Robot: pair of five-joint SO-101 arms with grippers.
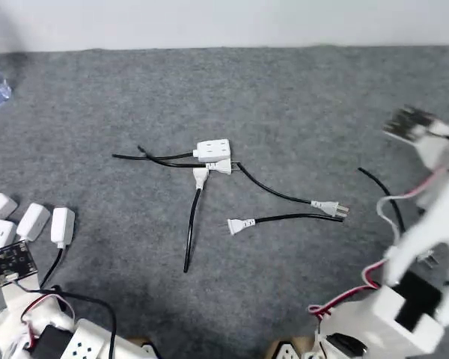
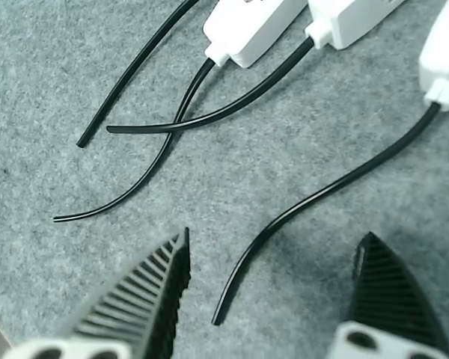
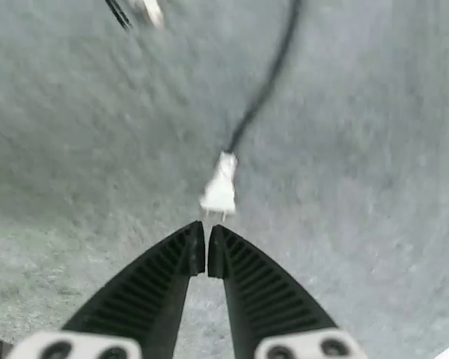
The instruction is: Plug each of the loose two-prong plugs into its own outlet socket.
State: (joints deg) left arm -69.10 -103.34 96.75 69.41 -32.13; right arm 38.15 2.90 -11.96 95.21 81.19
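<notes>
The loose plugs lie off the outlet block [image 1: 213, 149]: the nearer plugs [image 1: 241, 224] close by on the arms' side, the farthest plug [image 1: 329, 207] well out toward the right arm. The right gripper [image 3: 207, 250], jaws pressed together, sits just short of the farthest plug. This looks like the approach, so next it must open and straddle the plug's body. The left gripper [image 2: 277, 234], jaws spread, hangs over black cords [image 2: 176, 124] well away from the block.

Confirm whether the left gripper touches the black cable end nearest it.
Apart. Left wrist view shows carpet between the black cable and each open finger of the left gripper.
</notes>
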